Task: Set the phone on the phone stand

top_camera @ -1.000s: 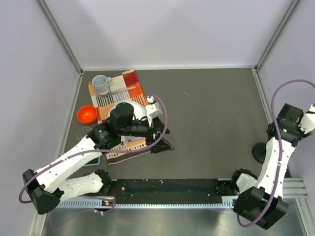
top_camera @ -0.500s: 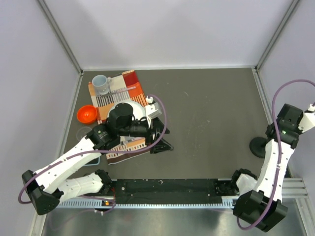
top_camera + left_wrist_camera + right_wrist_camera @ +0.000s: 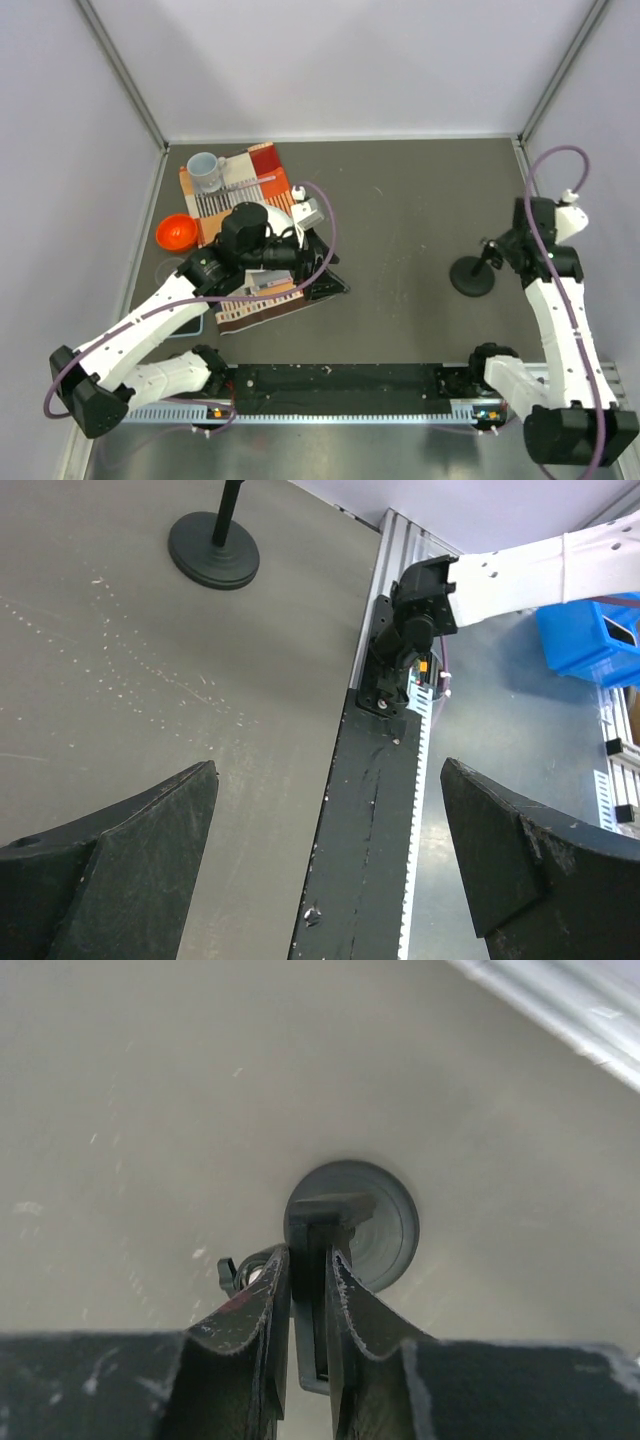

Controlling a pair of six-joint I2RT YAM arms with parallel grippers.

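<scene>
The phone stand's round black base (image 3: 471, 277) stands on the grey table at mid right. My right gripper (image 3: 494, 254) is shut on its upright clip. In the right wrist view the fingers (image 3: 262, 1295) pinch the clip (image 3: 320, 1222) above the base (image 3: 385, 1222). My left gripper (image 3: 322, 272) is open and empty over the near edge of a striped placemat. Its fingers (image 3: 130, 850) stand wide apart, with the stand's base (image 3: 213, 550) far ahead. The phone (image 3: 192, 322) shows only as a light blue edge under my left arm at near left.
A striped placemat (image 3: 262, 162) lies at the back left with a grey mug (image 3: 206, 171) and a white plate (image 3: 290, 222) on it. An orange bowl (image 3: 175, 233) sits beside it. A black rail (image 3: 340, 380) runs along the near edge. A blue bin (image 3: 590, 640) lies off the table.
My right gripper has carried the phone stand from the table's right edge leftward and farther in. My left gripper has shifted slightly.
</scene>
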